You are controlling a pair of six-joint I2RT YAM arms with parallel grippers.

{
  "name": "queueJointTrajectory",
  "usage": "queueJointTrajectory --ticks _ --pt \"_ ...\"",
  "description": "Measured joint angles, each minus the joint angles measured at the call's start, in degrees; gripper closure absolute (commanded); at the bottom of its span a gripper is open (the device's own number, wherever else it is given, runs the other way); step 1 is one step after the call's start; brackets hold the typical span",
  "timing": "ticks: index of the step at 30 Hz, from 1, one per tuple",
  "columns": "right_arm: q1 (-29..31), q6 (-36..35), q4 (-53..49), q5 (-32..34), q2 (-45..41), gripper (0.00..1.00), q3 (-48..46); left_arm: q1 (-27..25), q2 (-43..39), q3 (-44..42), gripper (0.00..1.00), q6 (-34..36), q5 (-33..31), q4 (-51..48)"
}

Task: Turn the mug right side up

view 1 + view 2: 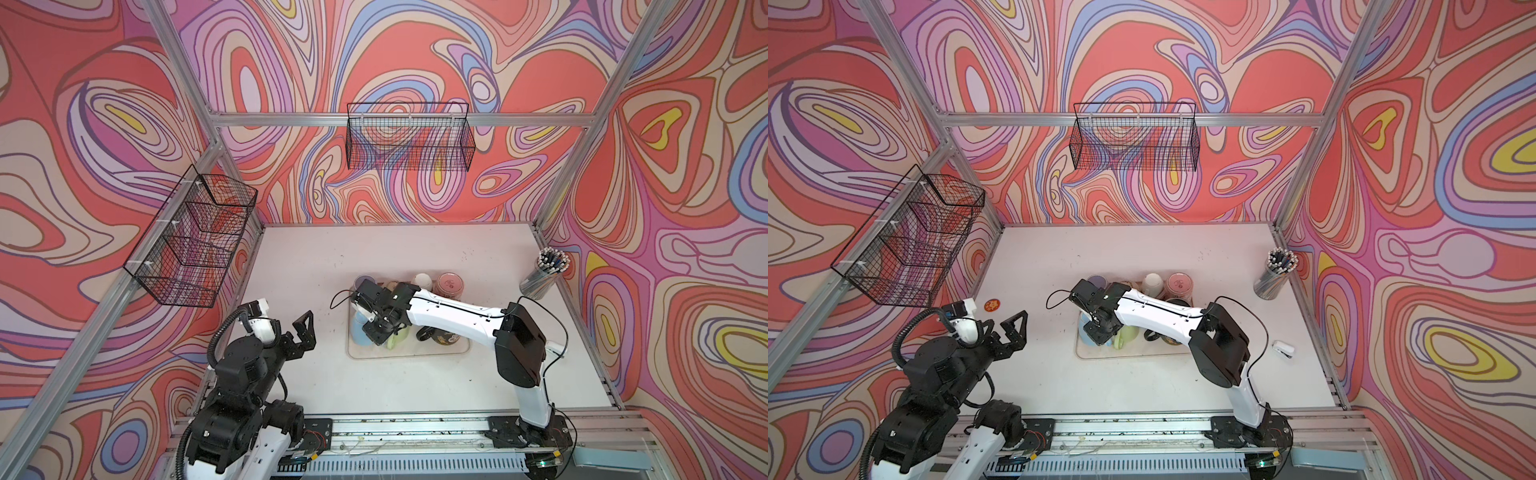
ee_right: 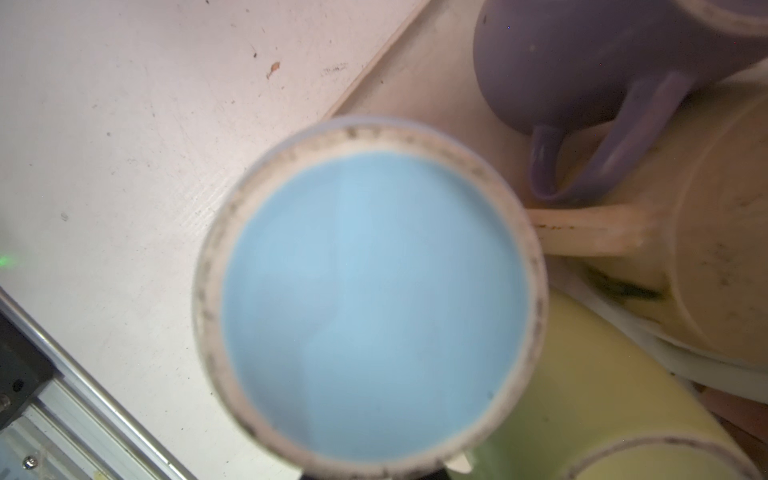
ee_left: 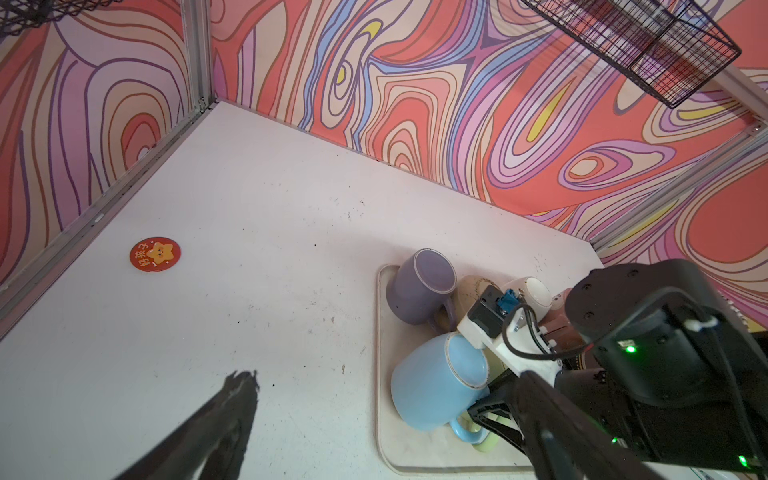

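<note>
Pictured at the tray (image 1: 411, 358): gripping the blue mug (image 3: 432, 386) with the right pincer (image 1: 378, 332), clenched on what looks like the handle. Sitting in the tray's corner nearest the left arm, base up and tipped slightly, mouth toward the tray floor, so not yet righted. Unclear whether raised off the tray or resting on it. Taken by the handle rather than the wall, probably for a narrow, firm hold and a lever for rolling the mug over. Showing in the right wrist view only that pale blue base and its unglazed foot ring, square to the camera. Hemmed in on the tray by a purple mug (image 3: 419, 291) just behind, also base up, and a yellow-green mug (image 3: 484, 446) close against the handle side; little swinging room, hence likely a lift before any turn. Parked well off the tray's left edge, above bare surface (image 1: 316, 270): the left pincer (image 1: 300, 332), released wide and empty, seemingly out of the way. Lying farther off the same edge, a red badge (image 3: 154, 254), untouched.
</note>
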Motion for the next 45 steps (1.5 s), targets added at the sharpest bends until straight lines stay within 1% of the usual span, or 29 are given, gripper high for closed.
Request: queueJointTrajectory --ticks 6,11,13,20,22,26,27,36,40,45 --pt "0.02 2.71 0.11 2.8 1.84 1.0 -0.04 0.0 0.07 0.0 0.0 0.0 0.0 0.0" --pt "0.0 4.81 0.17 3.72 1.88 0.83 -0.04 0.0 0.07 0.0 0.0 0.0 0.0 0.0" --pt "0.02 5.57 0.22 3.76 2.05 0.81 -0.04 0.0 0.07 0.0 0.0 0.0 0.0 0.0" --pt "0.04 7.63 0.13 4.42 3.78 0.78 -0.04 0.0 0.04 0.0 0.0 0.0 0.0 -0.04" --pt "0.02 7.98 -0.04 4.52 4.24 0.79 -0.02 0.0 0.02 0.0 0.0 0.0 0.0 -0.04" --pt "0.13 8.22 -0.24 4.92 4.44 0.98 0.31 0.0 -0.37 0.0 0.0 0.0 0.0 -0.09" --pt "0.11 8.46 -0.28 5.2 4.44 1.0 0.42 0.0 -0.46 0.0 0.0 0.0 0.0 -0.09" --pt "0.0 8.68 -0.39 5.35 4.59 1.0 0.72 0.0 -0.48 0.0 0.0 0.02 0.7 -0.09" --pt "-0.17 8.68 -0.02 4.96 4.15 1.0 0.57 0.0 -0.02 0.0 0.01 0.07 2.03 -0.07" --pt "-1.79 8.7 2.45 2.03 -0.42 1.0 -2.36 0.0 1.49 0.02 0.04 0.11 5.53 0.35"
